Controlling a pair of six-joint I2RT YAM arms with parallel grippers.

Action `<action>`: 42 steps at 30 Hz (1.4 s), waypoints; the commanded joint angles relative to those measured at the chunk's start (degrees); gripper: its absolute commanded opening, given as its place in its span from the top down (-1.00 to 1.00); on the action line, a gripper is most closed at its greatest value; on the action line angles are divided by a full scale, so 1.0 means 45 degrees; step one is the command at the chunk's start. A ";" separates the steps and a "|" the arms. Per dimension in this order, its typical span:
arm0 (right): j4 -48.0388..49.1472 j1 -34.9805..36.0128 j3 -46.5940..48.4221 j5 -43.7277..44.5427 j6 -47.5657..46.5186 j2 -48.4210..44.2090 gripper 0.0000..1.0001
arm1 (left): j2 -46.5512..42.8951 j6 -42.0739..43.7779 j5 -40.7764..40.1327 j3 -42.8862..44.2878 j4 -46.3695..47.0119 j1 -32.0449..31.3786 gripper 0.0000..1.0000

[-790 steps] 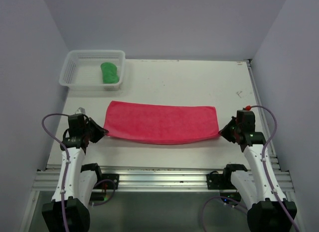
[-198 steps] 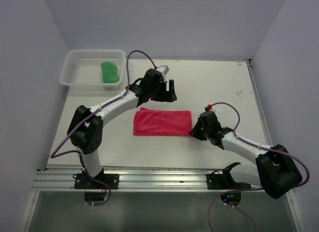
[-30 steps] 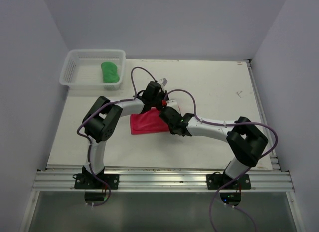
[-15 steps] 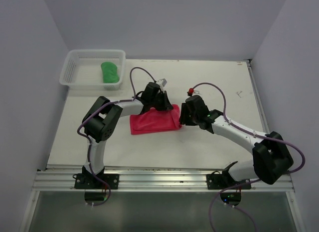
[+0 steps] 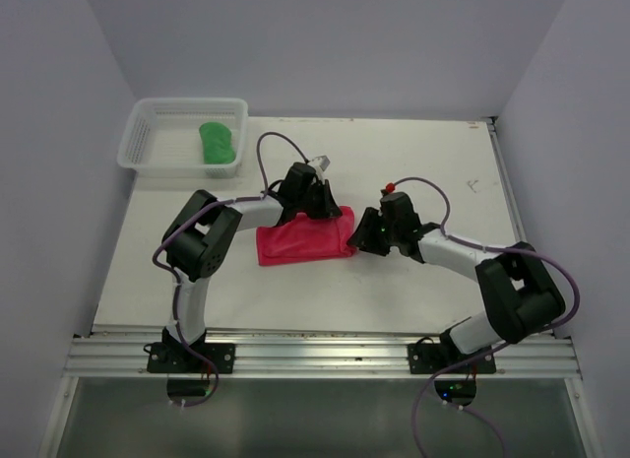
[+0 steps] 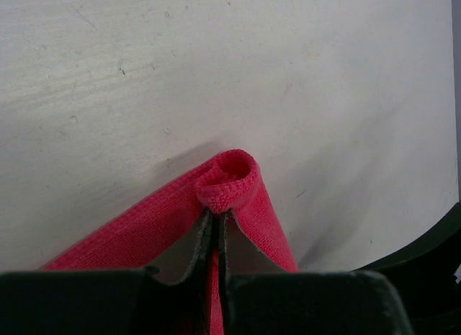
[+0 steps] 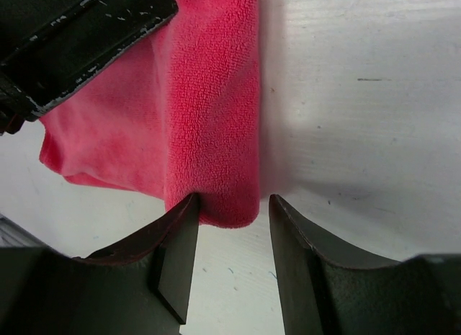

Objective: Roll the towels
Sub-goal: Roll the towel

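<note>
The pink-red towel [image 5: 295,243] lies partly rolled at the table's middle, its roll along the right side. My left gripper [image 5: 321,206] is shut on the roll's far end; the left wrist view shows the curled end [image 6: 229,178] pinched between the fingertips [image 6: 214,216]. My right gripper [image 5: 360,237] stands open at the roll's near end [image 7: 216,133]. Its fingers [image 7: 232,205] straddle that end, the left one touching the cloth and the right one apart. The green towel [image 5: 217,143] lies rolled up in the basket.
The white mesh basket [image 5: 134,143] stands at the table's far left corner. Grey walls close in the table on three sides. A rail runs along the near edge [image 5: 315,352]. In the right wrist view, my left gripper's black body [image 7: 79,32] fills the top left.
My right gripper has let go of the towel, opened, and moved to the near end of the roll. The left gripper has kept its hold on the far end.
</note>
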 commanded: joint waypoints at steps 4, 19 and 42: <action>0.1780 -0.0010 -0.0408 -0.0989 0.0597 0.0502 0.06 | -0.0372 0.0455 -0.0329 0.0017 -0.0001 0.0138 0.92; 0.2699 -0.0009 -0.1190 -0.1947 0.0676 0.0874 0.91 | -0.0743 0.0221 -0.1111 -0.0472 -0.0021 0.0275 1.00; -0.1303 0.1511 0.0118 0.3575 -0.3054 -0.1528 1.00 | -0.1387 -0.0052 0.0549 0.0349 -0.0333 0.0334 0.60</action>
